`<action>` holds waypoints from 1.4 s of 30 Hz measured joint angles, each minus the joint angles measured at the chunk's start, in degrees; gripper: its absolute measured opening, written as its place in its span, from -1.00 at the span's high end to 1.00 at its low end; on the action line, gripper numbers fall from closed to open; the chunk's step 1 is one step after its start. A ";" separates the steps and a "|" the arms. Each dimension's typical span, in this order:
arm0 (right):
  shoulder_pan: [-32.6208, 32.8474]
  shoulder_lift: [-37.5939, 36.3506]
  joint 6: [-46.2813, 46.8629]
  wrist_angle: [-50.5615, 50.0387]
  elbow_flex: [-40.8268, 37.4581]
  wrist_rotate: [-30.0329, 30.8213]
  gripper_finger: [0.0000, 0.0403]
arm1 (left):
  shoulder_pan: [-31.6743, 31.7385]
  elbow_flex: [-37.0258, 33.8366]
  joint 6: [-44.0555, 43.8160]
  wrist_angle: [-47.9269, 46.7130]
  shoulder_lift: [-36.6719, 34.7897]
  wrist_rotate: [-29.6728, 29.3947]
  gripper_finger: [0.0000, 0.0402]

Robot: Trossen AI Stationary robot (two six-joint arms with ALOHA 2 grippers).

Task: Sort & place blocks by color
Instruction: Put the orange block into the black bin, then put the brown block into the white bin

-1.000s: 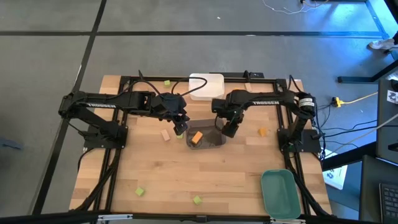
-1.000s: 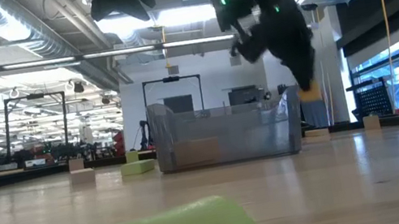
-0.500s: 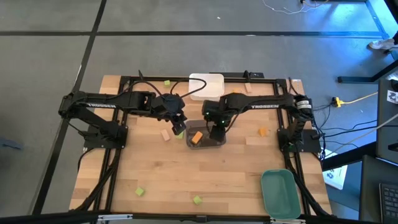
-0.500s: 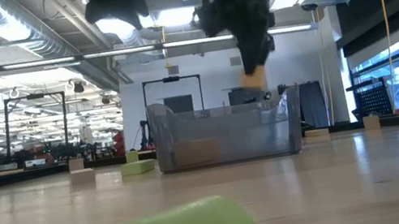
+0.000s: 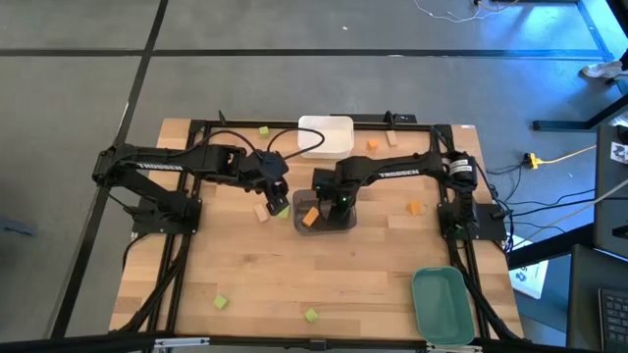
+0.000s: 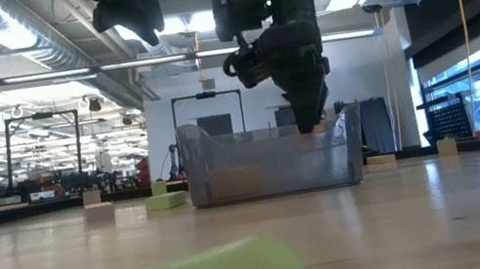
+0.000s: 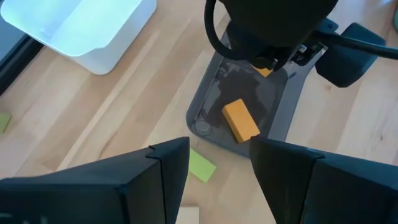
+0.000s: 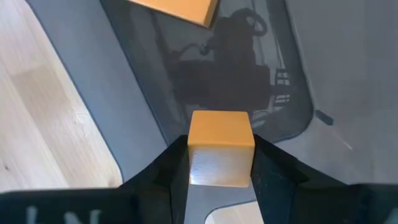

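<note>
My right gripper (image 5: 341, 203) hangs over the dark grey bin (image 5: 335, 226), shut on an orange block (image 8: 221, 146), with its fingertips at the bin's rim in the low view (image 6: 312, 120). A second orange block (image 5: 310, 217) lies on the bin's floor. My left gripper (image 7: 219, 149) is open and hovers above a light green block (image 7: 200, 167) and a tan block (image 5: 261, 213), just left of the bin. More blocks lie flat on the table: green (image 5: 221, 302), green (image 5: 311, 315), orange (image 5: 414, 207). My right gripper pinches the orange block by two opposite side faces (image 8: 194, 163) between its two fingers. The fingers come from above, pointing down into the bin. The block is lifted clear above the bin's floor and sits level.
A white bin (image 5: 326, 135) stands at the far edge, with green (image 5: 263, 130), orange (image 5: 372, 145) and tan (image 5: 391, 139) blocks near it. A green bin (image 5: 440, 304) sits at the near right corner. Bare wood stretches across the near half of the table.
My right gripper has carried the orange block toward the table's left, from beside the bin's right end to above its middle, and has come down until the block is at rim height. It stays shut on the block.
</note>
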 joint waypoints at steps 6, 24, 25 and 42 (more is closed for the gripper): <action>0.00 0.56 0.02 0.49 0.00 0.01 0.24 | 0.00 0.00 0.01 -0.28 0.00 0.03 0.20; -0.04 0.49 4.91 -10.65 1.57 -0.01 0.14 | 0.00 0.00 -0.30 -3.03 0.00 0.17 0.20; -0.04 0.49 4.92 -12.32 2.23 0.00 0.14 | 0.00 0.00 -1.02 -3.70 0.00 0.15 0.20; 1.79 0.40 5.15 -32.40 27.97 14.36 0.13 | 0.17 -5.71 -26.42 -16.16 0.00 2.93 0.20</action>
